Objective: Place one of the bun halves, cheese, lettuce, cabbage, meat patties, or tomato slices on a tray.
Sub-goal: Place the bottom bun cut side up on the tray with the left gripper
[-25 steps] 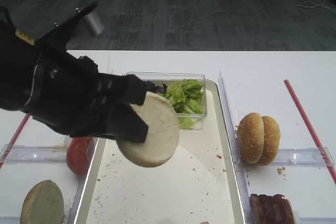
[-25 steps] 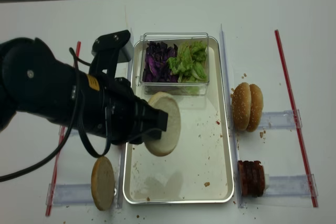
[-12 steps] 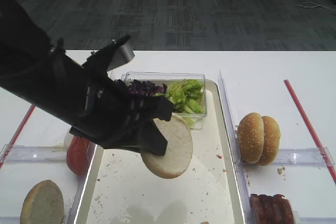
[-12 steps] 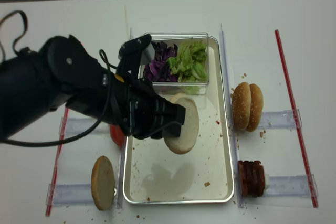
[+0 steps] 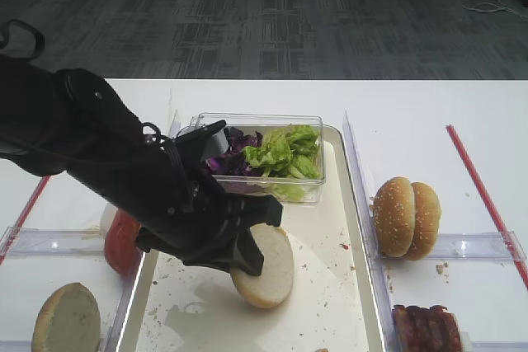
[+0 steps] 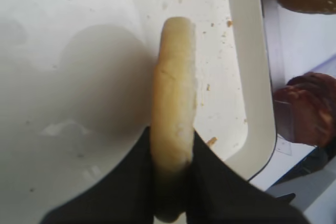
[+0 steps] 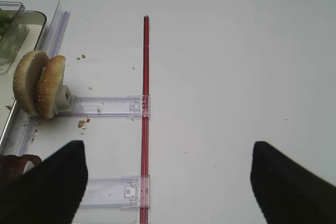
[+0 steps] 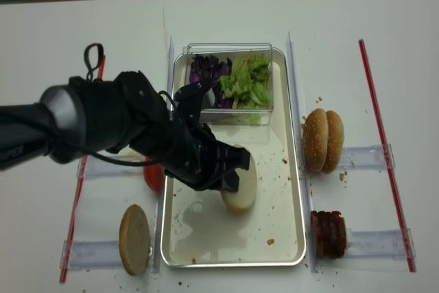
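My left gripper is shut on a pale bun half, holding it on edge low over the silvery tray. In the left wrist view the black fingers pinch the bun half from both sides above the tray's crumb-speckled surface. I cannot tell whether its lower edge touches the tray. My right gripper stands open over bare white table with nothing between its fingers. Another bun half lies at the front left.
A clear box at the tray's far end holds lettuce and cabbage. A tomato slice stands left of the tray. Sesame buns and meat patties stand in clear racks on the right. A red strip runs along the table.
My left arm has come down and moved right over the tray with the bun half still in its grip. The bun half now hangs much closer to the tray surface.
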`<move>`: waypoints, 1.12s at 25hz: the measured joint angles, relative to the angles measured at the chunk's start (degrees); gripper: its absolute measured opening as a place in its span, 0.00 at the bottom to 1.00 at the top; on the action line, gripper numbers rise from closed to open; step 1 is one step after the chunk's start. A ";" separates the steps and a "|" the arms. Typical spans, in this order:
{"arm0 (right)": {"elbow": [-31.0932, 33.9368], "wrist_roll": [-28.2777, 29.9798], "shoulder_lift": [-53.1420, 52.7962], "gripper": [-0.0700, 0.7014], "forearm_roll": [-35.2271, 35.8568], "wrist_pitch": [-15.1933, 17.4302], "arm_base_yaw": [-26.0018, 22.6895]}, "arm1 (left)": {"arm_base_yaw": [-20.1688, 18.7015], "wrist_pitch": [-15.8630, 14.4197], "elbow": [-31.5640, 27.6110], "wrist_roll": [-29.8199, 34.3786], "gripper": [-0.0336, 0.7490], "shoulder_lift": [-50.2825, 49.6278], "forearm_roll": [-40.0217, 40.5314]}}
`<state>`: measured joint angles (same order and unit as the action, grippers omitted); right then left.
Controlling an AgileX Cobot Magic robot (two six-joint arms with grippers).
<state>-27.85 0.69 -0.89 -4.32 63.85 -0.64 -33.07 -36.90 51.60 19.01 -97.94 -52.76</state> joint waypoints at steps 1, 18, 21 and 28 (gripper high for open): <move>0.00 0.00 0.00 0.94 0.00 0.00 0.00 | 0.23 0.16 0.00 0.08 0.18 -0.60 0.00; 0.00 0.00 0.00 0.94 0.00 0.00 0.00 | 2.06 0.18 0.03 -0.84 0.22 -1.52 0.63; 0.00 -0.11 0.00 0.94 0.00 0.00 0.00 | 2.20 -0.23 0.12 -2.04 0.32 -1.52 1.98; 0.00 -0.22 0.00 0.94 0.00 0.00 0.00 | 2.24 -1.06 0.12 -4.12 0.75 -1.52 4.93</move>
<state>-27.85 0.47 -0.89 -4.32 63.85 -0.64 -30.83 -37.96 51.72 14.89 -99.46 -47.83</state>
